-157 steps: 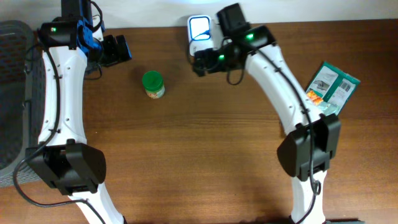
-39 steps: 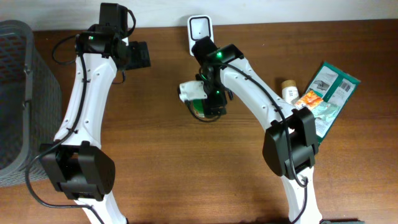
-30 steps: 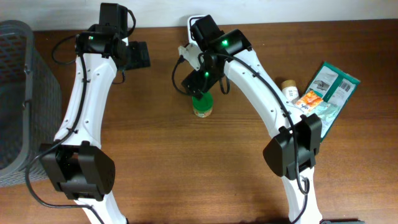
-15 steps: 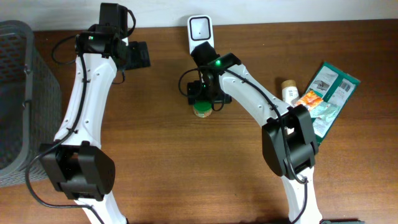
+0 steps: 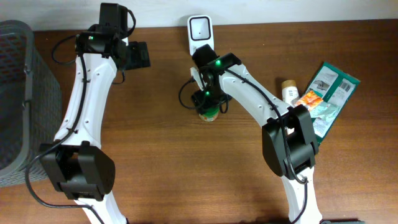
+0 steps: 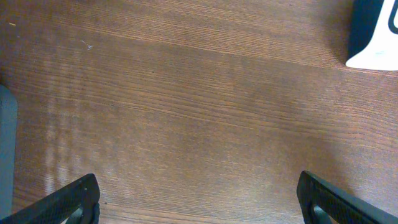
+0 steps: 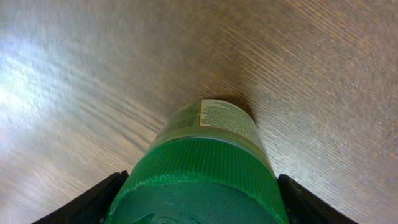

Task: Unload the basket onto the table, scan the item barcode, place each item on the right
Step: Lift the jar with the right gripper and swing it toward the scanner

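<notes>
A jar [image 5: 209,112] with a green ribbed lid and a pale label stands upright on the wooden table, just in front of the white barcode scanner [image 5: 200,30]. My right gripper [image 5: 207,102] is over it from above. In the right wrist view the jar [image 7: 214,134] fills the space between the fingers of my right gripper [image 7: 199,202], which press against both sides of the lid. My left gripper [image 5: 138,55] hovers open at the back left, its fingers wide apart over bare wood [image 6: 199,205], with a corner of the scanner [image 6: 373,37] at the top right.
A grey mesh basket [image 5: 15,99] stands at the left edge. At the right lie a green packet [image 5: 331,90], an orange pack [image 5: 308,98] and a small bottle [image 5: 288,89].
My right gripper has come down over the jar and its jaws have narrowed onto the lid. The left arm has moved a little to the right.
</notes>
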Controlling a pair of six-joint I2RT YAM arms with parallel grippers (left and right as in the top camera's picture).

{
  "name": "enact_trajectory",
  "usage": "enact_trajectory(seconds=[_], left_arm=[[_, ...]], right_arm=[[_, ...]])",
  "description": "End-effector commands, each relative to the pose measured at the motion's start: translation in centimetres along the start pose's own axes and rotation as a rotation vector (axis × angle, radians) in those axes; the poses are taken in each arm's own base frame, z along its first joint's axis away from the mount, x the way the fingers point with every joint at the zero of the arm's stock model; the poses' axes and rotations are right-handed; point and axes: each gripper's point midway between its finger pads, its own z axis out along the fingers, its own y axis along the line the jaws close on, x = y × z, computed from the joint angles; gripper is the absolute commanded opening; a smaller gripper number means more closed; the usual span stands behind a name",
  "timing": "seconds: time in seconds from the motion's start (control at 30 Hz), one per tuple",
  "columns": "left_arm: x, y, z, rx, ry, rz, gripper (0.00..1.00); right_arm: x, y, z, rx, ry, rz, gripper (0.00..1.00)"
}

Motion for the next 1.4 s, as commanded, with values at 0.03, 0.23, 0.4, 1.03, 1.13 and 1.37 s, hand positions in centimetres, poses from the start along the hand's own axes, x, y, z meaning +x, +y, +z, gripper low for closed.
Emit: enact_trajectory(seconds=[0.03, 0.23, 0.4, 1.03, 1.13, 1.37], left_arm=[[0.0, 0.2, -0.1, -0.010, -0.004, -0.014, 0.99], [0.0, 0.2, -0.1, -0.010, -0.004, -0.014, 0.99], [0.0, 0.2, -0.1, -0.010, -0.004, -0.014, 0.99], [0.0, 0.2, -0.1, -0.010, -0.004, -0.014, 0.99], [0.0, 0.2, -0.1, -0.010, -0.004, -0.014, 0.99], [0.0, 0.2, -0.1, -0.010, -0.004, -0.014, 0.99]], right_arm=[[0.6, -0.5, 0.3, 0.004, 0.025, -0.192, 0.79], [0.0, -0.3, 0.1, -0.002, 0.000, -0.064, 0.95], [0.0, -0.3, 0.2, -0.001, 0.001, -0.009, 0.84], [-3.2, 7.3, -18.8, -0.419, -0.266, -0.141, 0.53], [-2.5, 7.9, -27.1, -0.687, -0.442, -0.186, 0.53], [-1.8, -1.0, -31.2, -0.777, -0.608, -0.034, 0.53]])
